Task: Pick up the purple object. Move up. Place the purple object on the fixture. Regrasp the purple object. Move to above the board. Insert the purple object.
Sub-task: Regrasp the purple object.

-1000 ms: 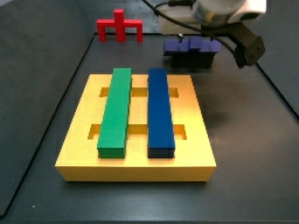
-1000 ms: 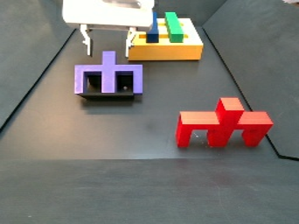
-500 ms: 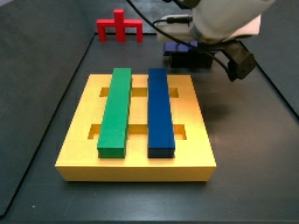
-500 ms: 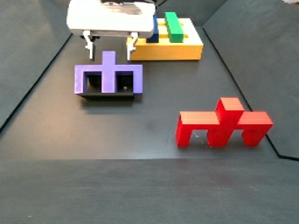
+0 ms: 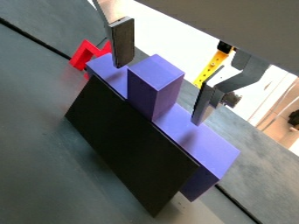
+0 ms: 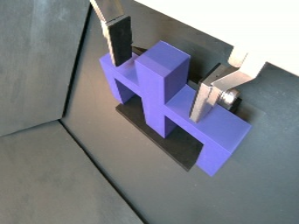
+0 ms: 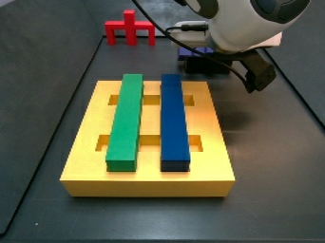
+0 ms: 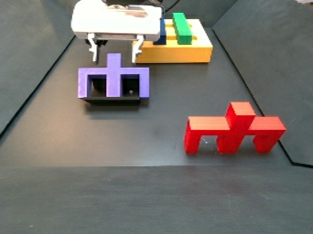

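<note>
We had the gripper (image 6: pixel 167 74) wide open right over the purple object (image 6: pixel 176 109), holding nothing. In both wrist views the two fingers (image 5: pixel 121 42) sat on either side of the raised stub with clear gaps, so they weren't touching it. The fingers looked like flat silver plates with dark pads.

The purple object was a matte, blocky arch: a wide flat body with a square stub sticking up in the middle. It was standing on the fixture (image 5: pixel 117 153), which showed up in a wrist view as a flat, nearly black panel along the purple body. In a side view (image 8: pixel 113 82) we could see the purple piece sitting on the dark bracket (image 8: pixel 113 101), stub pointing toward the gripper (image 8: pixel 113 52) just behind it.

The board (image 7: pixel 146 166) was a chunky yellow block with slots, carrying a long green bar (image 7: pixel 124 119) and a long blue bar (image 7: pixel 174 119) lying side by side. The red piece (image 8: pixel 235 131), smooth and pronged, sat well apart from the purple one on the dark grey floor (image 8: pixel 146 192).
</note>
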You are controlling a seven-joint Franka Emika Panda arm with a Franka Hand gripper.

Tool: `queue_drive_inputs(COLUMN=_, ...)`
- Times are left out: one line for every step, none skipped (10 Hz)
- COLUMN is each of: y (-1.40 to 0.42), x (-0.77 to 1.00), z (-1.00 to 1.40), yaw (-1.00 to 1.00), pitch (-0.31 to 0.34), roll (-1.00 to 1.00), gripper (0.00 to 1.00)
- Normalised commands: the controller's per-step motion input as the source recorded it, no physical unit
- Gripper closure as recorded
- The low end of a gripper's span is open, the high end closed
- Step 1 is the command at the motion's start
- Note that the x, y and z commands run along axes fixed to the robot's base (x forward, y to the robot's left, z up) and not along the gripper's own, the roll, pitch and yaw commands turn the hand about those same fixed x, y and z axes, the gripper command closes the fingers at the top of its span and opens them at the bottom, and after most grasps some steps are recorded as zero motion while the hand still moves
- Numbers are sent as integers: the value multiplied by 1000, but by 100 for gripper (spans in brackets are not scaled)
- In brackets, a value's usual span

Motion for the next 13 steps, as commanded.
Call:
queue_drive_inputs(y=9, x=197, z=0, yaw=-3, pitch=103, roll=0, gripper=0)
queue_drive_inputs(y=6, x=171, z=-29, yaw=0, pitch=80, roll=0, gripper=0)
queue_drive_inputs(y=0, x=137, z=-69, yaw=0, pitch=9, roll=0, gripper=0)
queue_drive_inputs(y=14, x=103, z=0, yaw=-9, pitch=94, roll=-26, gripper=0)
queue_drive_inputs(y=43, x=40, z=-89, yaw=-66, pitch=74, roll=-134, gripper=0)
queue_drive_inputs(y=37, x=40, z=-129, yaw=-66, pitch=77, roll=-157, gripper=0)
queue_drive_inputs(y=23, x=3, z=-194, yaw=-74, pitch=54, roll=-129, gripper=0)
queue_drive_inputs(y=29, x=3, z=-103, yaw=-80, pitch=63, roll=-151, gripper=0)
queue_drive_inputs(y=26, x=29, z=0, yaw=-31, pitch=117, roll=-23, gripper=0)
queue_drive_inputs(y=0, x=0, z=-29, yaw=0, pitch=0, roll=0, gripper=0)
queue_drive_inputs(y=0, x=0, z=-60, yaw=0, pitch=0, roll=0, gripper=0)
queue_drive_inputs(y=0, x=0, z=-97, yaw=0, pitch=0, roll=0, gripper=0)
queue_drive_inputs(y=0, x=0, z=-77, yaw=0, pitch=0, roll=0, gripper=0)
